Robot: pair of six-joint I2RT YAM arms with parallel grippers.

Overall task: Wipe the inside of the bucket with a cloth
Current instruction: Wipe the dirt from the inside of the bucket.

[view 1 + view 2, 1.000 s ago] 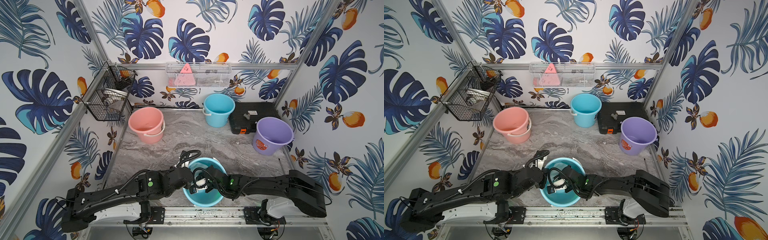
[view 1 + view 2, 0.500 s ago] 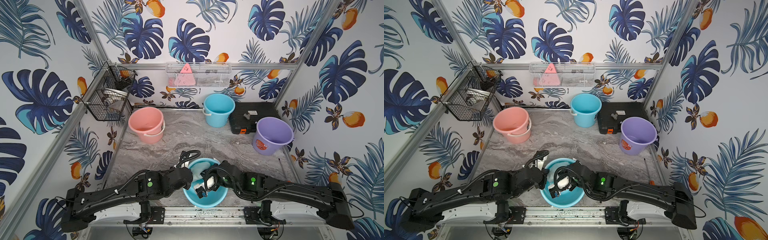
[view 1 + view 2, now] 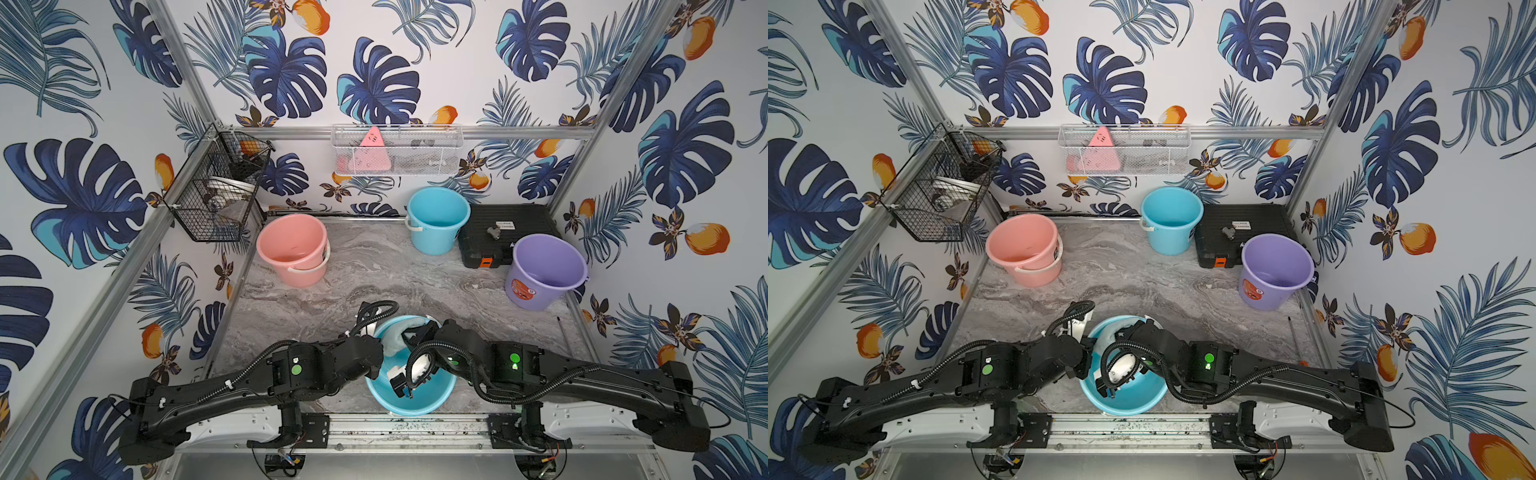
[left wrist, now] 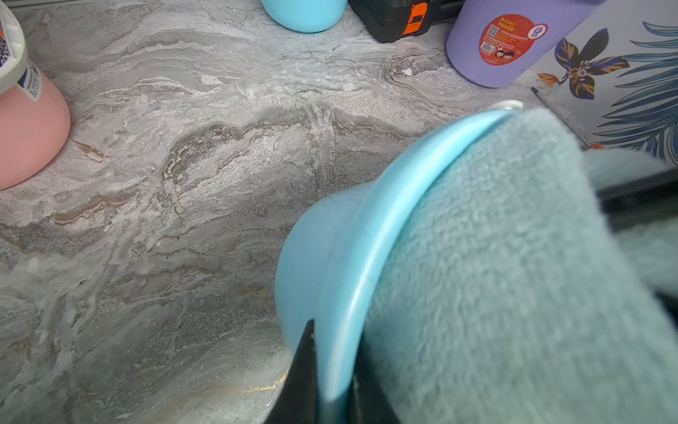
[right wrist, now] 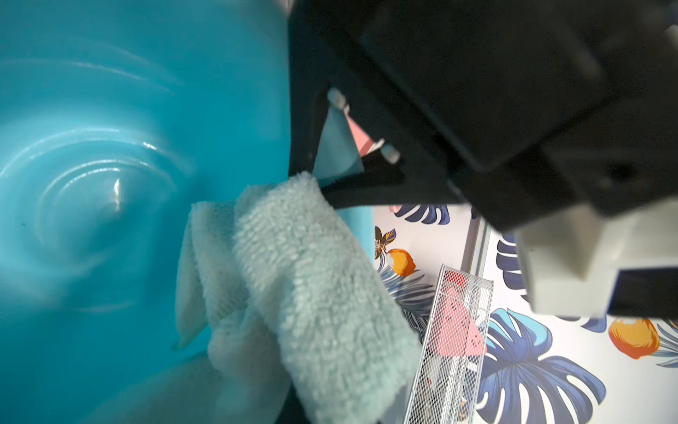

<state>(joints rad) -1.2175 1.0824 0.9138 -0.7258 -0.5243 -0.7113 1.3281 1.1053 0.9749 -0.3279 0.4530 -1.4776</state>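
The blue bucket (image 3: pixel 428 395) (image 3: pixel 1133 399) stands at the table's front edge between my two arms. My left gripper (image 3: pixel 376 345) (image 4: pixel 335 389) is shut on the bucket's rim (image 4: pixel 403 176), one finger outside the wall and one inside. The pale mint cloth (image 3: pixel 395 336) (image 3: pixel 1106 338) (image 5: pixel 312 275) lies against the bucket's far inner wall, just under the rim. My right gripper (image 3: pixel 411 334) (image 5: pixel 293 407) is shut on the cloth, which hides its fingertips. In the right wrist view the bucket's ringed bottom (image 5: pixel 110 194) shows beyond the cloth.
A pink bucket (image 3: pixel 293 253) stands at the back left. A second blue bucket (image 3: pixel 436 220) and a black case (image 3: pixel 503 232) stand at the back, and a purple bucket (image 3: pixel 544 270) at the right. A black wire basket (image 3: pixel 216 195) and a white mesh basket (image 3: pixel 397 151) hang on the walls.
My right arm has raised its gripper. Its gripper has carried the cloth from deep in the bucket up to the far wall. The left arm has held still.
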